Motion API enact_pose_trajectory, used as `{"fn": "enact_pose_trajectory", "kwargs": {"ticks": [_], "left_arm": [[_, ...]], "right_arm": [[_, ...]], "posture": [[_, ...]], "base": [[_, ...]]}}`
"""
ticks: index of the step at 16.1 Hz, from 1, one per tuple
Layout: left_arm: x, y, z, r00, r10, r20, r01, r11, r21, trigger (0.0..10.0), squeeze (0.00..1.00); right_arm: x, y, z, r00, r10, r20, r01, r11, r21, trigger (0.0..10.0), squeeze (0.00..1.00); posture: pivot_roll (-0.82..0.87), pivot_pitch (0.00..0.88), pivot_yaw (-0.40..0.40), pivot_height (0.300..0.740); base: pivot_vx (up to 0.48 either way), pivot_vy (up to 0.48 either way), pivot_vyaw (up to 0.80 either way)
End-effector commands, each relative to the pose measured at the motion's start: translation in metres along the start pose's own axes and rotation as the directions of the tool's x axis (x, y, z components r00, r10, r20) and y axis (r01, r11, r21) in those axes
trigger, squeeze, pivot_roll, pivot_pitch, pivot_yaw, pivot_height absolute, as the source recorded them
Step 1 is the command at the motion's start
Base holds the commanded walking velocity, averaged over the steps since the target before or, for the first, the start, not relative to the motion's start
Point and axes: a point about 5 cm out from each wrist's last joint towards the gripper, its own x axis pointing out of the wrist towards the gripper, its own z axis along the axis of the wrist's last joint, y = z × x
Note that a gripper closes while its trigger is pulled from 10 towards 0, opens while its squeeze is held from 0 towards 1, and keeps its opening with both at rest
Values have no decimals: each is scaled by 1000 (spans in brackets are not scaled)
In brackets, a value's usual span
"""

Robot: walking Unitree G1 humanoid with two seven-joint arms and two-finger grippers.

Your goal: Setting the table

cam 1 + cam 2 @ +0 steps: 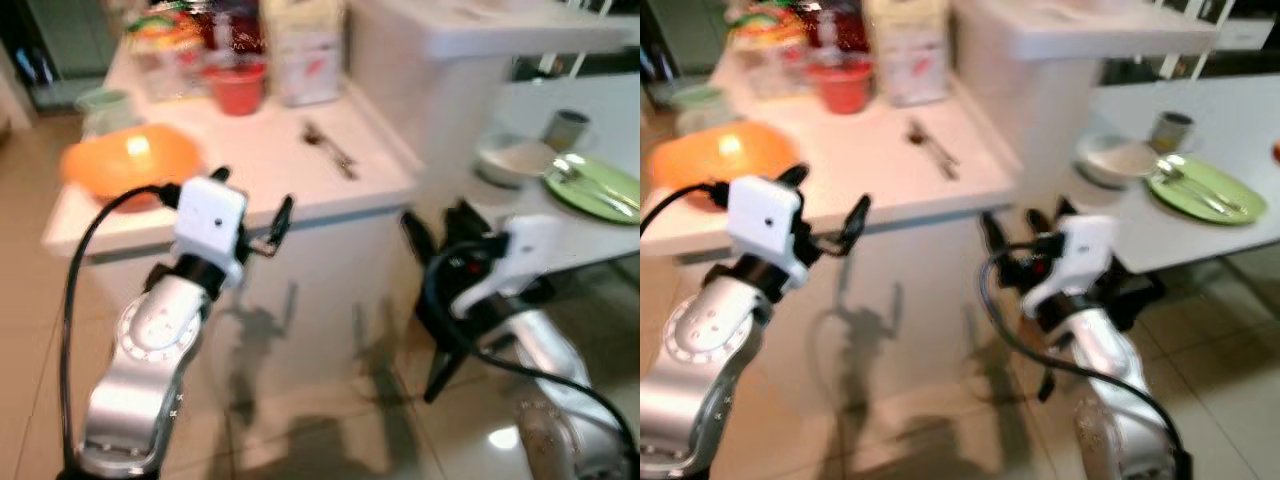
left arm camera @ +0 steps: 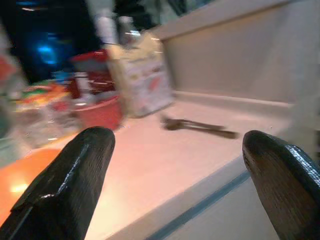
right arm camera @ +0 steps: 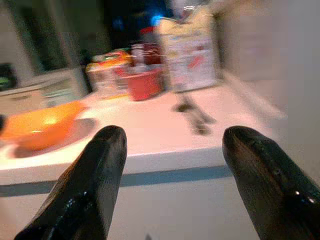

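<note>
White counter (image 1: pixel 260 165) holds cutlery (image 1: pixel 330 150) (blurred); both pincers gape.

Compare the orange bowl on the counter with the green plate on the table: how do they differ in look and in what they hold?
The orange bowl is deep and rounded; the green plate is flat and shallow. The orange bowl stands on the white counter by the left gripper; the green plate lies on the table further right. Cutlery rests on the green plate; nothing can be made out in the orange bowl. Both are plain, single-coloured dishes.
</note>
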Motion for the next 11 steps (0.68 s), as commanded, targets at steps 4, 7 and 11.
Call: {"fn": "enact_pose_trajectory", "kwargs": {"ticks": [4, 7, 11], "left_arm": [[3, 0, 5, 1000, 6, 21, -7, 999, 51, 10000, 0], [5, 0, 2, 1000, 18, -3, -18, 1000, 20, 10000, 0], [10, 3, 2, 999, 50, -6, -49, 998, 29, 10000, 0]], "right_arm": [[-1, -6, 4, 1000, -25, 6, 25, 999, -22, 10000, 0], [0, -8, 5, 999, -40, 8, 40, 999, -26, 10000, 0], [4, -12, 5, 998, -64, 9, 64, 997, -41, 10000, 0]], "posture": [[35, 0, -18, 740], [36, 0, -17, 740], [35, 0, -17, 740]], "base": [[0, -240, 0], [0, -160, 0], [0, 0, 0]]}}
